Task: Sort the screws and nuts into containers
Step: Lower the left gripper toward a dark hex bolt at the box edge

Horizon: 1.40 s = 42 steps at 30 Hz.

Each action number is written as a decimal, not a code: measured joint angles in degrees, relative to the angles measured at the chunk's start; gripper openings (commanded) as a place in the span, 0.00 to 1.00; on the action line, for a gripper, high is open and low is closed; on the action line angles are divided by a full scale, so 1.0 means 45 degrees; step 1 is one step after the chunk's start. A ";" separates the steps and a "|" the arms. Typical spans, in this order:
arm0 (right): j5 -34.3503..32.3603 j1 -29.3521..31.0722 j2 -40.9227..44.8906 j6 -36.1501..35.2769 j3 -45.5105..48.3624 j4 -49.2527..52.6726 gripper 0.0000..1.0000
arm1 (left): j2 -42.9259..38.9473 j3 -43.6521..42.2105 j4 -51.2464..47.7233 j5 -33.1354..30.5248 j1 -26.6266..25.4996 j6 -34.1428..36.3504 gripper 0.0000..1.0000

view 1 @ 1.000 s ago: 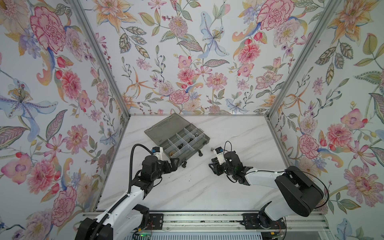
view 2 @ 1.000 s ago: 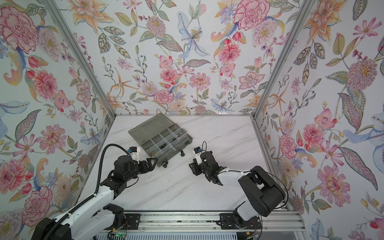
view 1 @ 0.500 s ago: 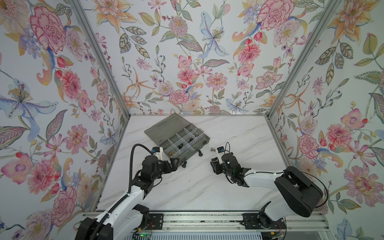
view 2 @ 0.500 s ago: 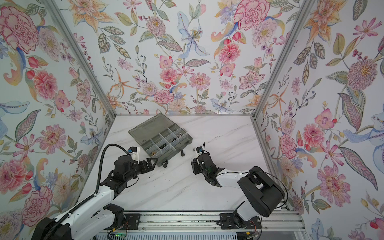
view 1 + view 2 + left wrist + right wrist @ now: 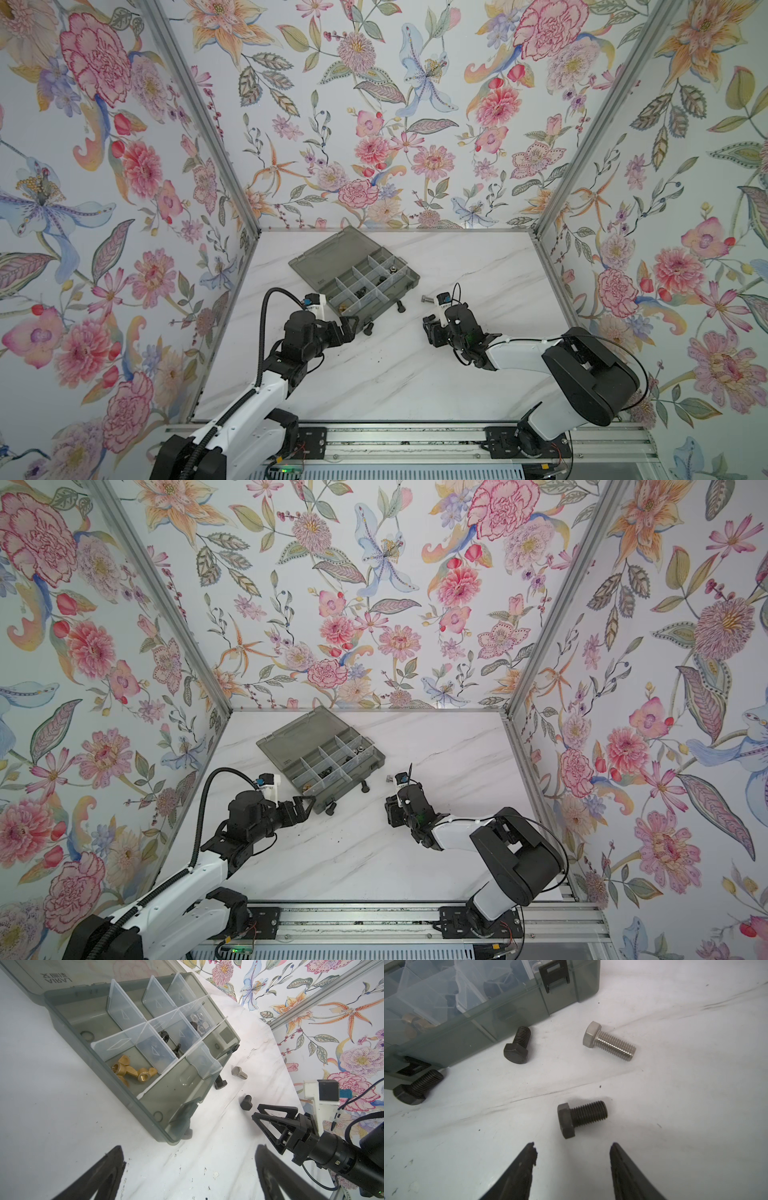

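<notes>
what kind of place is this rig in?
Likely a lab test booth, not a home: floral-papered panels in aluminium framing enclose a marble-look tabletop; left arm and right arm sit on a rail at its front; loose bolts lie beside an organizer box.

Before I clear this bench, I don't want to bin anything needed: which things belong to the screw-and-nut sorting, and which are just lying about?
Belongs to the job:
- organizer box
- three loose black bolts
- silver bolt
- brass wing nuts, silver nuts and black nuts, already in compartments

Just lying about:
- dark specks on the marble table
- floral walls
- front rail
</notes>
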<state>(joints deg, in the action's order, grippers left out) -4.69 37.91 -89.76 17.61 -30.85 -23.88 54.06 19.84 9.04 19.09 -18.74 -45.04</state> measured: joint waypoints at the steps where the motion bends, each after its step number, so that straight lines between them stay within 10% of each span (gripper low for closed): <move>1: 0.0063 -0.0019 0.0015 0.0000 0.0000 0.0005 0.61 | 0.0000 0.0000 -0.0005 -0.0044 -0.0053 0.0000 0.99; 15: 0.0967 -0.1059 0.1627 -0.0053 0.0136 0.0058 0.63 | 0.0724 -0.0617 0.0005 -0.2739 -0.3827 -0.0549 0.96; 42: 0.1530 -0.1710 0.2045 0.0058 0.0937 -0.0117 0.65 | 0.6475 0.1749 0.0374 -0.6552 -0.6105 -0.0160 0.81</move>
<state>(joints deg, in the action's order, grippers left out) 2.20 30.22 -80.55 17.87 -26.63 -24.40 83.20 27.70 10.72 -10.39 -46.22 -45.76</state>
